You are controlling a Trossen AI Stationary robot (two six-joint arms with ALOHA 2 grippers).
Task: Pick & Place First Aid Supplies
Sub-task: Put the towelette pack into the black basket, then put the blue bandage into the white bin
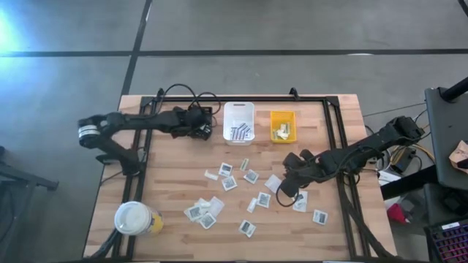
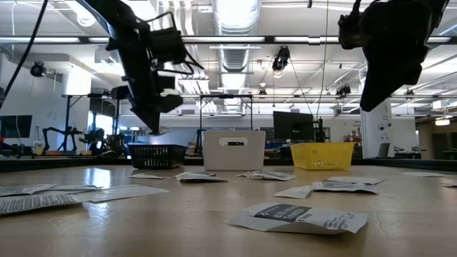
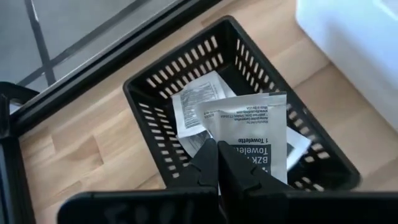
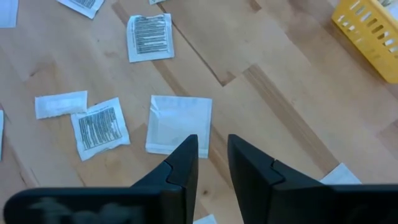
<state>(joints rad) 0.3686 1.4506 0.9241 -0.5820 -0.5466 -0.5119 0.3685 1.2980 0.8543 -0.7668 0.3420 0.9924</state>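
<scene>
We saw the left gripper (image 3: pixel 217 163) pinched shut on a towelette packet (image 3: pixel 252 138), held over the black bin (image 3: pixel 155 99) at eleven o'clock on the table (image 1: pixel 168 197). The right gripper (image 4: pixel 212 163) hovered with its fingers parted and empty above a plain white packet (image 4: pixel 177 122) at four o'clock. Other packets (image 1: pixel 229 183) lay scattered around the table's centre.

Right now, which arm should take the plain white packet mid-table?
Right. The right gripper hangs open just above the plain white packet, nothing in its jaws. The left gripper is busy: shut on a towelette packet over the black bin at the table's far edge.
</scene>
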